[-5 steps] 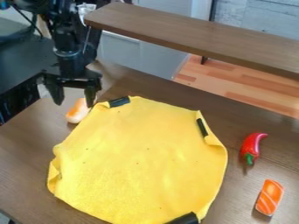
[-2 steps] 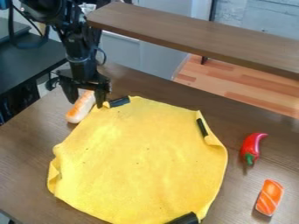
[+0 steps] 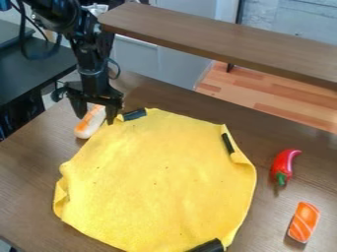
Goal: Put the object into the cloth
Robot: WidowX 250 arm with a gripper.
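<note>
Up by the far left edge of the yellow cloth, the black gripper hangs over the toy bun; jaws are wide apart, one finger on each side of it as seen from here, and nothing looks gripped. The bun lies on the brown table right beside the cloth; can't tell if they actually touch. The red chili and the orange sushi piece are off past the cloth's other side; "object" could technically mean any of them, but my money's on the bun given where the arm is.

So I'd call this the lining-up-for-a-grab step; next move is probably to get low enough, close across the bun's narrow width, then lift and carry it over to the middle; main worry is the inner finger, it's so near the cloth that it could pinch a fold along with the bun.
</note>
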